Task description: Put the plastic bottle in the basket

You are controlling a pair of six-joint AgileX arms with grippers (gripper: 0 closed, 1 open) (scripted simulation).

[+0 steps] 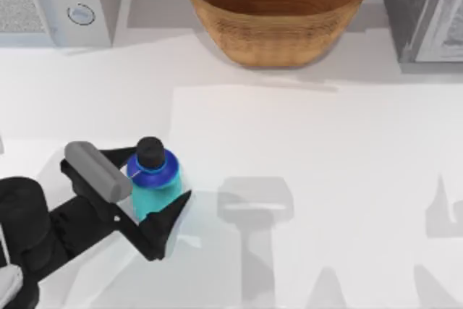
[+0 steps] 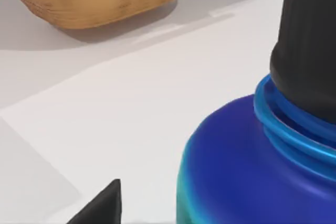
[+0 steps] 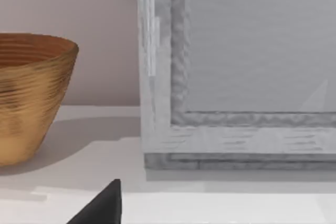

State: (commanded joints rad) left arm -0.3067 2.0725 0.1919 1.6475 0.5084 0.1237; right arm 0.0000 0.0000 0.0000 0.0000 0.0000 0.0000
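Top view: plastic bottle (image 1: 155, 179) btwn left gripper (image 1: 155, 182) fingers.

The plastic bottle (image 1: 154, 179) stands upright near the left edge of the surface, toward its front: a squat turquoise body, dark blue shoulder, black screw cap and a thin blue ring at the neck. The basket (image 1: 276, 12) sits at the middle of the back edge, well apart from the bottle: a wide round bowl of tan-brown wicker, ribbed inside, open side up
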